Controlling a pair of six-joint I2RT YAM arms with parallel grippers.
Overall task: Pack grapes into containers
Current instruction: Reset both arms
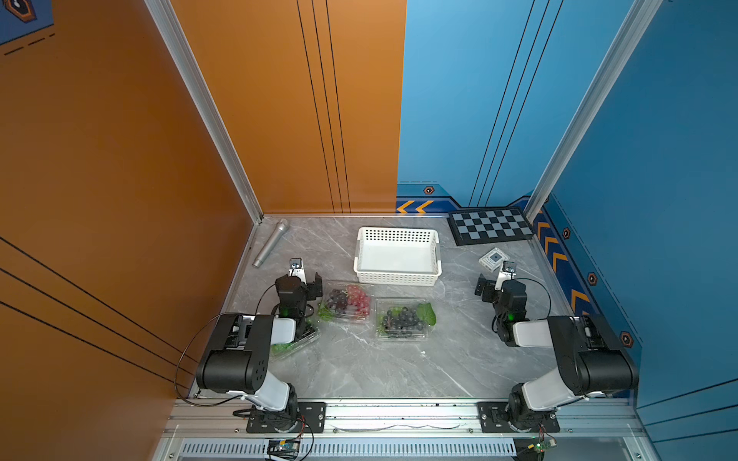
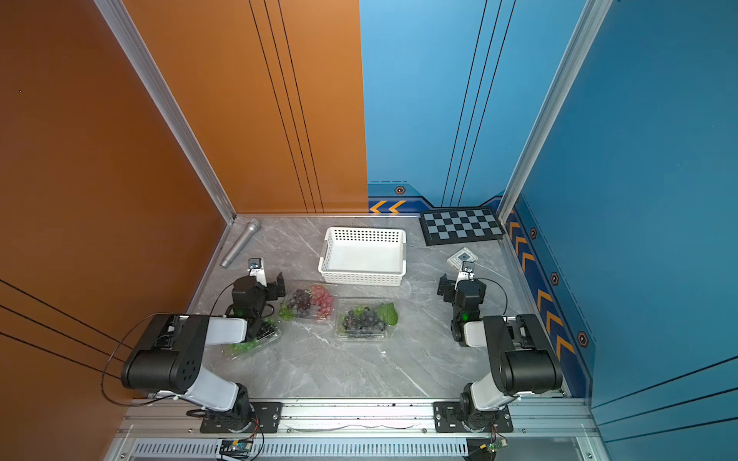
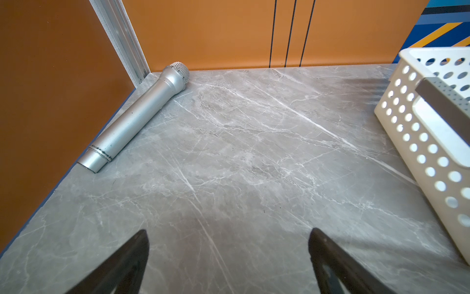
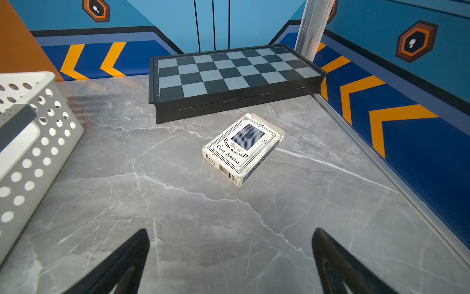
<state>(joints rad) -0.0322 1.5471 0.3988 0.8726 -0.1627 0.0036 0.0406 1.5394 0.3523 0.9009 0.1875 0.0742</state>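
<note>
Table point(image 1: 359, 367), grey marble, runs out from the arm bases. First container point(image 1: 307, 339), a clear clamshell, sits nearest, partly under the left forearm, with green grapes point(image 1: 279, 349) inside.

Second container point(image 1: 351, 317) is further in and holds a dark purple bunch point(image 1: 337, 300) touching a pinkish red bunch point(image 1: 359, 297). Third container point(image 1: 415, 334), just beside it toward the right, holds a dark bunch point(image 1: 401, 319) with a few green berries and a big leaf point(image 1: 427, 313). Can't tell whether the lids are closed.

Left gripper point(image 3: 229, 230) has its jaws spread wide with nothing between them, over the table just left of the second container. Right gripper point(image 4: 230, 230) is the same, wide apart and holding nothing, well apart from all the containers.

White basket point(image 1: 397, 275) stands behind the second and third containers. Card deck point(image 4: 243, 150) lies flat beyond the right gripper. Microphone point(image 3: 137, 117) lies along the left wall, head toward the far corner. Chessboard point(image 4: 234, 73) sits at the far right corner against the back wall.
</note>
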